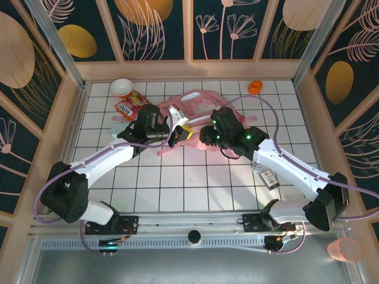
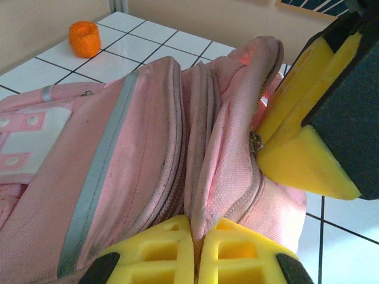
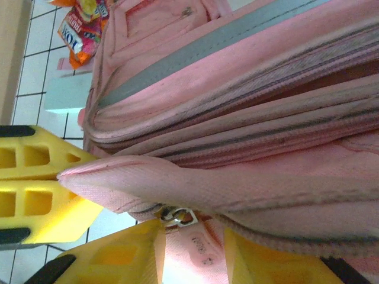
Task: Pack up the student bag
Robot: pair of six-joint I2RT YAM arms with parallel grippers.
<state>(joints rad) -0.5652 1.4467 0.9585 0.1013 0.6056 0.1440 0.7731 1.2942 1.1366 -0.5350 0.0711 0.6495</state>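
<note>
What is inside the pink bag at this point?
Only the outer fabric and zip lines of the bag show. The left gripper pinches a fold of it, next to the zip pull. Whatever is inside is covered by the cloth.

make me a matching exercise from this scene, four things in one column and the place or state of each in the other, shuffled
Things
1. student bag
2. white bowl
3. small orange object
4. left claw

Places or states
A. far right of the table
B. shut on a fold of pink fabric
C. middle of the table
D. far left corner, beside a snack packet

Pairs: 1-C, 2-D, 3-A, 4-B
</note>
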